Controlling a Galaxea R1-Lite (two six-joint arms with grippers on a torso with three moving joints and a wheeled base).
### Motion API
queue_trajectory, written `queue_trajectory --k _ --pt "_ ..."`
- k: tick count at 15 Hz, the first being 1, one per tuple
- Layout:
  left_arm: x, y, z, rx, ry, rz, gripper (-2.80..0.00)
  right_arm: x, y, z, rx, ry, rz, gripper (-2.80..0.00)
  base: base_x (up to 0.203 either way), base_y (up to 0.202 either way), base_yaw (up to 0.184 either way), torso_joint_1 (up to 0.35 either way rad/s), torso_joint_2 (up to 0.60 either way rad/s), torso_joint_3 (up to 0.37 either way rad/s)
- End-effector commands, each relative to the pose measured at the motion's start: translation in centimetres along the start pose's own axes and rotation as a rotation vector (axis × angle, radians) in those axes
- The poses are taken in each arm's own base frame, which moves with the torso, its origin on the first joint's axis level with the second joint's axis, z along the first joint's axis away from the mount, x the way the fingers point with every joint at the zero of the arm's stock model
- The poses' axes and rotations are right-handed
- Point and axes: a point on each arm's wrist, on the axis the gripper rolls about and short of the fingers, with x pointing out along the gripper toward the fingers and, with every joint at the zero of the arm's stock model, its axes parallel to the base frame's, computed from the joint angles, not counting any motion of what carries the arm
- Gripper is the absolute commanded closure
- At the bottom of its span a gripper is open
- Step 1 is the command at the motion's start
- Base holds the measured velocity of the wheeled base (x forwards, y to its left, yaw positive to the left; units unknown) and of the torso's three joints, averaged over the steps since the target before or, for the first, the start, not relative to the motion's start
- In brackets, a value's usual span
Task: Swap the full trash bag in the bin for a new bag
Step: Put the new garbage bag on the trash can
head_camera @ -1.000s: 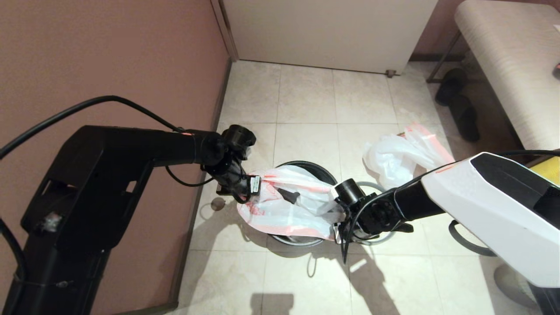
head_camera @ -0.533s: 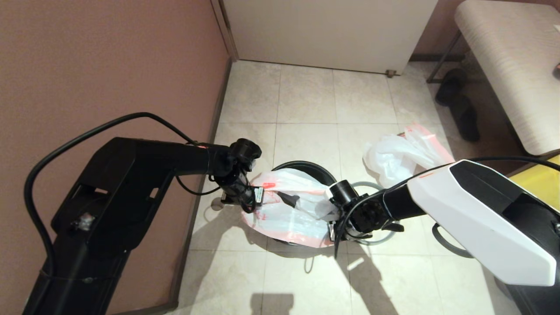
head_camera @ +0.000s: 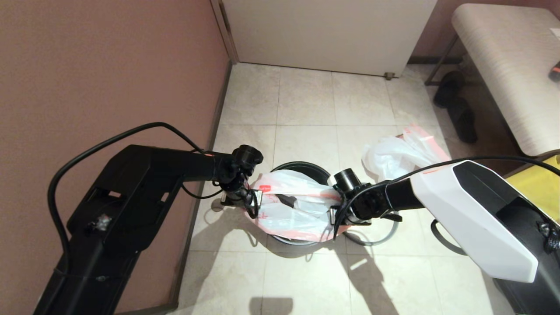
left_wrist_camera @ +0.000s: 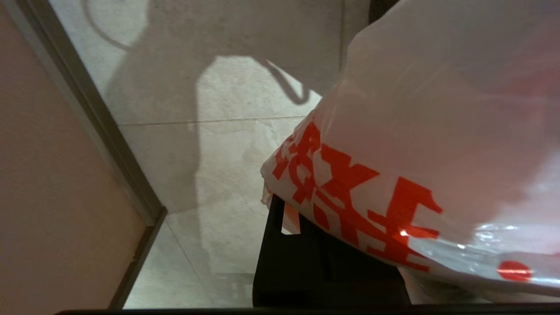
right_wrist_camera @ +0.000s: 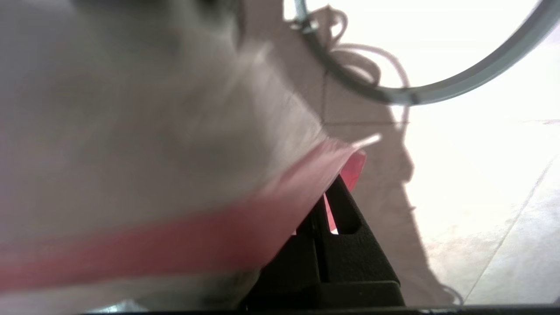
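Left arm, black, extended inward from left, left tool [head_camera: 258,197] clamped tight. Right arm, white shell, extended inward from right, right tool [head_camera: 334,217] clamped tight. Tools pointing almost straight down, side by side.

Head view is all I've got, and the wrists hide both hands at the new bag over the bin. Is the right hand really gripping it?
Observer: Yes. The right wrist view shows the right hand shut on the new bag at its pink-red edge.
Operator: And the left hand?
Observer: The left wrist view shows the left hand pinching the film right beside the bold red characters.
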Motion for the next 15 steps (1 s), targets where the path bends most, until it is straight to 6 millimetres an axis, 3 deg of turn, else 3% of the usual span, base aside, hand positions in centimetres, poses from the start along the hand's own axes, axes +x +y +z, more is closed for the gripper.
queue_trajectory --k 1,4,10,15 --pt "-0.1 0.1 0.0 0.001 0.000 0.027 0.00 2.1 -0.8 -0.9 0.003 0.030 -0.051 0.00 0.000 0.000 0.000 0.000 0.00 0.000" --pt "-1.6 0.2 0.2 0.004 0.001 0.016 0.00 -0.4 -0.9 -0.4 0.027 0.068 -0.060 0.00 0.000 0.000 0.000 0.000 0.00 0.000" --pt "-2.8 0.5 0.3 0.006 0.014 -0.014 0.00 -2.5 2.2 -3.3 -0.023 0.174 -0.053 0.00 0.000 0.000 0.000 0.000 0.00 0.000" --pt "-2.5 0.3 0.2 0.008 0.021 -0.018 0.00 -5.1 2.8 -2.6 0.033 0.153 0.007 0.00 0.000 0.000 0.000 0.000 0.00 0.000"
